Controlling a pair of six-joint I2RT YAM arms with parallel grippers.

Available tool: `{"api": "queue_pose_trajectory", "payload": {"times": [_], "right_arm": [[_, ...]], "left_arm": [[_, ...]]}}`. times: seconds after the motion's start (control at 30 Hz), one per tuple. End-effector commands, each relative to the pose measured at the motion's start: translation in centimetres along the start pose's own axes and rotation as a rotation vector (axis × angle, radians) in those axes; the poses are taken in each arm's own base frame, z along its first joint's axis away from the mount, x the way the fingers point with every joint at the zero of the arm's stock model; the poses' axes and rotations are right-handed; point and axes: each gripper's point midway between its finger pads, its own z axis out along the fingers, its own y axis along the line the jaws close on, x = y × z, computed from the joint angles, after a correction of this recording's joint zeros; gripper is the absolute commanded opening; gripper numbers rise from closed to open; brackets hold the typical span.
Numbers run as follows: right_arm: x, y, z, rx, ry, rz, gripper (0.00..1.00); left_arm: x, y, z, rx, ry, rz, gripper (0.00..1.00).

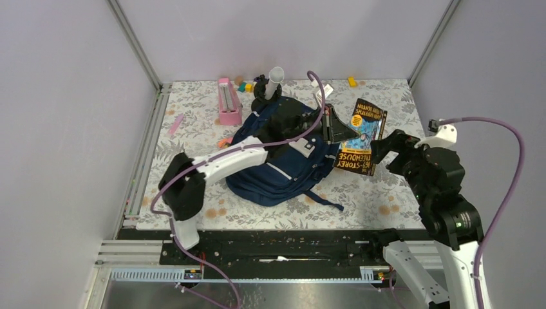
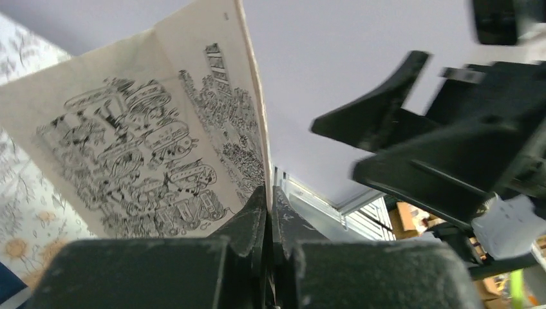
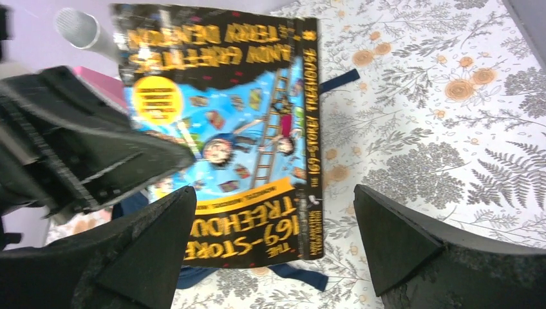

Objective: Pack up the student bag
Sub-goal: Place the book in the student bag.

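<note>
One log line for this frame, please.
left fingers: shut on book | right fingers: open, near book | book: right of bag | bag: on table

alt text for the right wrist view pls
A colourful paperback, The 169-Storey Treehouse, is pinched at its edge by the shut left gripper, with the open right gripper facing its cover. A floral tablecloth lies behind.

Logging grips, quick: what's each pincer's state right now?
Left pincer: closed, holding the book by its edge.
Right pincer: open, holding nothing.
</note>
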Motion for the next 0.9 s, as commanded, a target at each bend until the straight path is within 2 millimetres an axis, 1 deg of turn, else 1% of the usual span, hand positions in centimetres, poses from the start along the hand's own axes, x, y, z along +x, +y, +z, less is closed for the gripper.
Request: {"api": "queue_pose_trajectory", "payload": {"times": [0.0,0.07,0.1,0.2,0.23,0.33,0.37,0.4,0.43,0.47,0.53,0.57,0.67,0.73,0.83,0.87], "right_arm": [[-0.8,1.0,-1.8,-0.047,-0.017,0.09,1.0],[-0.8,1.3,-2.2,-0.073,-0.024,0.109,1.0],[-0.6,1.8,-2.3,-0.105,-0.023,0.113,1.0],[0.3,4.3,-3.0,-0.27,-0.011,0.14,1.0],[0.9,5.2,-3.0,-0.323,0.01,0.15,1.0],[2.0,8.4,-3.6,-0.507,0.091,0.195,1.0],[2.1,9.5,-3.8,-0.567,0.112,0.216,1.0],[1.7,10.7,-4.1,-0.632,0.118,0.252,1.0],[2.1,11.4,-4.4,-0.681,0.142,0.265,0.99],[1.6,12.3,-4.7,-0.733,0.14,0.297,0.99],[1.7,13.0,-4.8,-0.77,0.178,0.338,0.99],[1.9,13.2,-4.6,-0.776,0.196,0.346,0.98],[2.8,13.3,-3.3,-0.768,0.24,0.365,0.96],[3.8,13.0,-2.1,-0.753,0.259,0.358,0.95],[5.6,12.2,0.0,-0.707,0.275,0.334,0.96],[6.3,11.8,0.8,-0.684,0.282,0.329,0.96]], "left_arm": [[-4.7,-7.9,-3.5,0.125,-0.096,0.247,0.0],[-4.9,-9.3,-4.7,0.133,-0.093,0.288,0.0],[-4.9,-9.9,-5.3,0.143,-0.092,0.307,0.0],[-5.1,-12.5,-7.2,0.203,-0.098,0.369,0.0],[-5.1,-13.4,-7.8,0.223,-0.097,0.39,0.0],[-5.5,-15.7,-9.7,0.248,-0.108,0.461,0.0],[-5.5,-16.2,-10.2,0.252,-0.107,0.476,0.0],[-5.5,-16.6,-10.6,0.253,-0.106,0.49,0.0],[-5.5,-16.9,-11.0,0.253,-0.105,0.504,0.0],[-5.5,-17.2,-11.4,0.253,-0.103,0.514,0.0],[-5.4,-17.6,-12.0,0.254,-0.1,0.529,0.0],[-5.4,-17.6,-12.2,0.245,-0.099,0.533,0.0],[-4.8,-15.9,-12.7,0.167,-0.079,0.522,0.0],[-4.6,-13.8,-13.3,0.085,-0.09,0.494,0.0],[-4.4,-10.0,-14.4,-0.053,-0.107,0.435,0.0],[-4.2,-9.1,-14.8,-0.085,-0.1,0.422,0.0]]}}
